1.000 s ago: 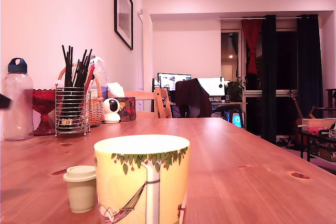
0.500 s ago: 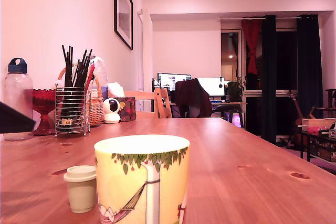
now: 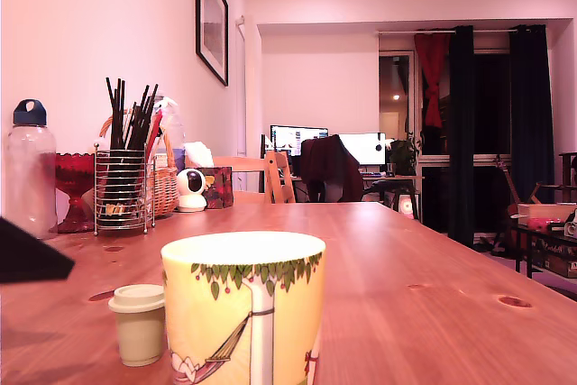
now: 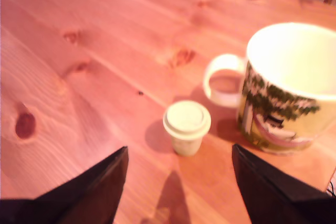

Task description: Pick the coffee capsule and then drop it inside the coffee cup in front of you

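We see the coffee capsule [image 4: 186, 126] standing upright on the desk [image 4: 105, 51], just beside the coffee cup [image 4: 273, 106] on its handle side, not touching it. Our claw [image 4: 179, 149] is spread wide and empty, with the capsule just ahead, centred between its fingers.

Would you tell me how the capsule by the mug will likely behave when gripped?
The capsule looks small and plastic, so it is probably light and easily crushed. Its body narrows toward the base under a wider lid, so a nudge may tip it. It stands upright, apart from the mug.
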You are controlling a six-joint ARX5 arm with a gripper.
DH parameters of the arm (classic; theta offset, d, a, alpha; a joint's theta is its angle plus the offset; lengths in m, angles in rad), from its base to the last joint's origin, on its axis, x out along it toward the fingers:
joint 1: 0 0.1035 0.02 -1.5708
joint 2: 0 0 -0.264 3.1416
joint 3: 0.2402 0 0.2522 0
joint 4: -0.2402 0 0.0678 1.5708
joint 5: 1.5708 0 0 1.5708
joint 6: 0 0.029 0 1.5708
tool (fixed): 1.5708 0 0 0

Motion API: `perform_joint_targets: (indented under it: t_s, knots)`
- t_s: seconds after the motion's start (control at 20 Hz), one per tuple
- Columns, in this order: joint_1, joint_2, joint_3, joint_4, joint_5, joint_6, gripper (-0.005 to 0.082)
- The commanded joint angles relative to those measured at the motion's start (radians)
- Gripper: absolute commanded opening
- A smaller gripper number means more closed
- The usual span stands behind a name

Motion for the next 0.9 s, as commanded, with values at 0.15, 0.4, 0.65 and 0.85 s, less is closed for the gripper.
perform_joint_targets:
  t_s: [0.15,0.4,0.65,0.85]
  knots:
    - [-0.003,0.117,0.008,0.081,0.008,0.023,0.0571]
    - [-0.003,0.206,0.031,0.117,0.013,0.041,0.0571]
    - [-0.003,0.321,0.078,0.114,0.016,0.04,0.0571]
    - [-0.003,0.399,0.112,0.113,0.016,0.041,0.0567]
